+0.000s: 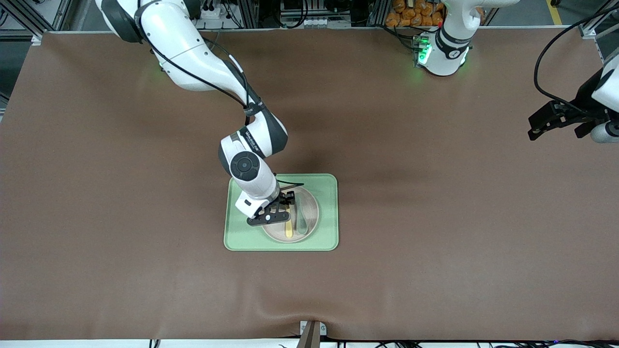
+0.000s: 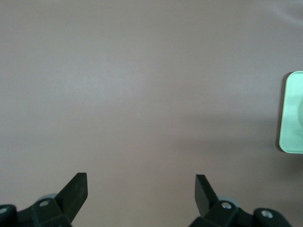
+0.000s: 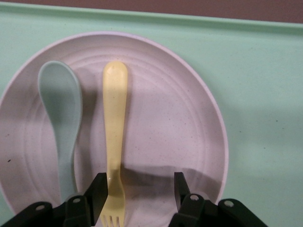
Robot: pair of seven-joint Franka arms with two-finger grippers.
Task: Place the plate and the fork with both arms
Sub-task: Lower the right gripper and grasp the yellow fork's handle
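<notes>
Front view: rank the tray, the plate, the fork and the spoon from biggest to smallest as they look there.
1. Tray, clearly the largest.
2. Plate, lying on the tray.
3. Fork and spoon: alike in size, both lying on the plate and partly hidden under the right hand, so no ranking between them.

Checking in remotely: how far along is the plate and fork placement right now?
Just starting, it seems. The plate sits on the green tray, and the fork lies on the plate beside a teal spoon. The right gripper is open over the fork's tine end, gripping nothing. The left gripper waits open over bare table toward its own end. Left: picking up the fork, then placing it and the plate.
</notes>
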